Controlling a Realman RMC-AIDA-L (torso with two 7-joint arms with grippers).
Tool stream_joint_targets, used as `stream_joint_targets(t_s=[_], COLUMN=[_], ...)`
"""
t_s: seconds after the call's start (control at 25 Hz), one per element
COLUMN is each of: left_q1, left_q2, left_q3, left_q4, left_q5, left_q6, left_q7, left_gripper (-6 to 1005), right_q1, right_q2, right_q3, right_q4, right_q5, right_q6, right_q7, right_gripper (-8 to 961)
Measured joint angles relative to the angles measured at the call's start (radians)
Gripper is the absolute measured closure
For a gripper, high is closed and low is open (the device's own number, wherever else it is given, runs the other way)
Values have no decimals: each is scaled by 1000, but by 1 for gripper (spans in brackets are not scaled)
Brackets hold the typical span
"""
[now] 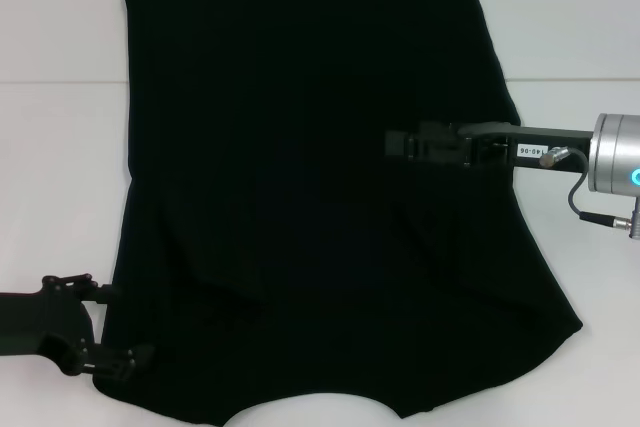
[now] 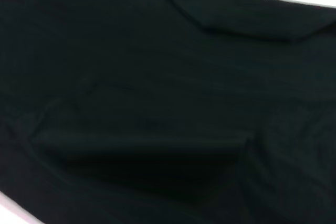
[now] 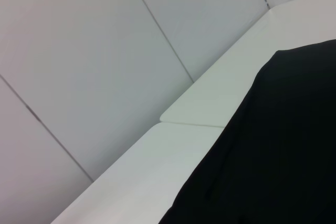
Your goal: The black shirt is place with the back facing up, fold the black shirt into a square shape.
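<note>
My left hand [image 1: 105, 332] sat at the near left corner of the black shirt [image 1: 300, 177], its fingers spread apart over the cloth edge, not yet closed on it as far as I could judge. My right hand [image 1: 400, 143] reached in from the right, hovering over the middle of the shirt; I could not tell whether it was clenched or released against the dark fabric. The shirt lay spread across the white table [image 1: 60, 147], sleeves seemingly already turned in, with soft ridges near the bottom. It looked light, limp and prone to bunching, so I judged the hem corners the best places to pinch.
</note>
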Motion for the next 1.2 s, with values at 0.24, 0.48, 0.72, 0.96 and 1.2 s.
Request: stream_joint_targets(t_s=[0.24, 0.48, 0.72, 0.96, 1.2], left_q1=[2, 9, 11, 8, 10], left_q2=[-1, -2, -4, -4, -4], left_q3=[22, 40, 40, 40, 66], left_q4=[1, 8, 2, -1, 1], left_q5=[1, 2, -7, -6, -2], left_q6=[1, -3, -16, -26, -37], left_q7=[3, 24, 62, 67, 66], left_gripper=[49, 49, 49, 57, 85], right_q1=[3, 3, 4, 4, 4], right_q2=[0, -1, -3, -6, -9], right_q3=[0, 2, 2, 2, 2], right_q4=[1, 1, 1, 1, 1], right_q5=[1, 1, 1, 1, 2], right_q6=[13, 23, 27, 29, 30], right_q7=[1, 1, 1, 1, 1], right_gripper=[23, 24, 24, 25, 25])
